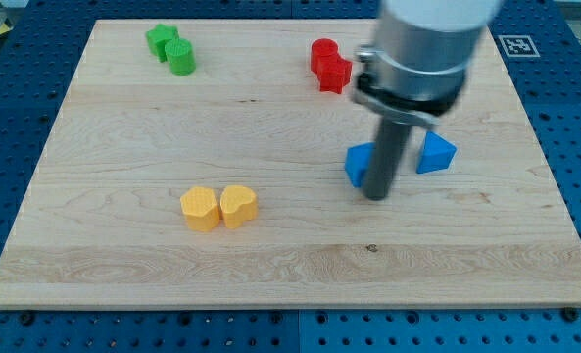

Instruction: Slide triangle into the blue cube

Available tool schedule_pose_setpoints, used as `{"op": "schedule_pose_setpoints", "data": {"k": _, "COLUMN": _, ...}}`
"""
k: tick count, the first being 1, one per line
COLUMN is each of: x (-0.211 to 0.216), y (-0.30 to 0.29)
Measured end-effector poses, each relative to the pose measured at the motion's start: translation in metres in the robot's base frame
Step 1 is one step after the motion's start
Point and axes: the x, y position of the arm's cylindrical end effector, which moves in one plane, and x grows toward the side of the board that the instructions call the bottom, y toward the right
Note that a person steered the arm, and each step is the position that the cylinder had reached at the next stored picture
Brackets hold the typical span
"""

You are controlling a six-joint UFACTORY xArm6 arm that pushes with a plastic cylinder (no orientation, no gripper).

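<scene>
Single camera view, wooden desk (pixel 270 265) on a blue perforated base. The arm carries no jaws; it ends in a dark rod, so there is no open or closed state to record.

The tip (pixel 376 195) rests on the desk right of centre, touching or just in front of the blue cube (pixel 357 165), which is partly hidden behind the rod. The blue triangle (pixel 435 154) lies just right of the rod, apart from the cube, with the rod between the two.

Two red blocks (pixel 329 65) sit touching at the far side, left of the arm body. Two green blocks (pixel 171 48) touch at far left. Two yellow blocks (pixel 218 207), side by side and touching, lie near centre-left.
</scene>
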Motion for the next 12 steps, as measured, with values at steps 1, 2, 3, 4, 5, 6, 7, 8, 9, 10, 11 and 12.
{"op": "schedule_pose_setpoints", "data": {"k": 1, "x": 0.0, "y": -0.002}}
{"op": "schedule_pose_setpoints", "data": {"k": 2, "x": 0.021, "y": 0.015}}
{"op": "schedule_pose_setpoints", "data": {"k": 3, "x": 0.03, "y": 0.073}}
{"op": "schedule_pose_setpoints", "data": {"k": 4, "x": 0.029, "y": 0.135}}
{"op": "schedule_pose_setpoints", "data": {"k": 5, "x": -0.007, "y": 0.156}}
{"op": "schedule_pose_setpoints", "data": {"k": 6, "x": -0.069, "y": 0.156}}
{"op": "schedule_pose_setpoints", "data": {"k": 7, "x": -0.054, "y": 0.104}}
{"op": "schedule_pose_setpoints", "data": {"k": 8, "x": -0.038, "y": 0.054}}
{"op": "schedule_pose_setpoints", "data": {"k": 9, "x": -0.038, "y": 0.063}}
{"op": "schedule_pose_setpoints", "data": {"k": 10, "x": -0.031, "y": 0.097}}
{"op": "schedule_pose_setpoints", "data": {"k": 11, "x": 0.01, "y": 0.083}}
{"op": "schedule_pose_setpoints", "data": {"k": 12, "x": 0.028, "y": 0.08}}
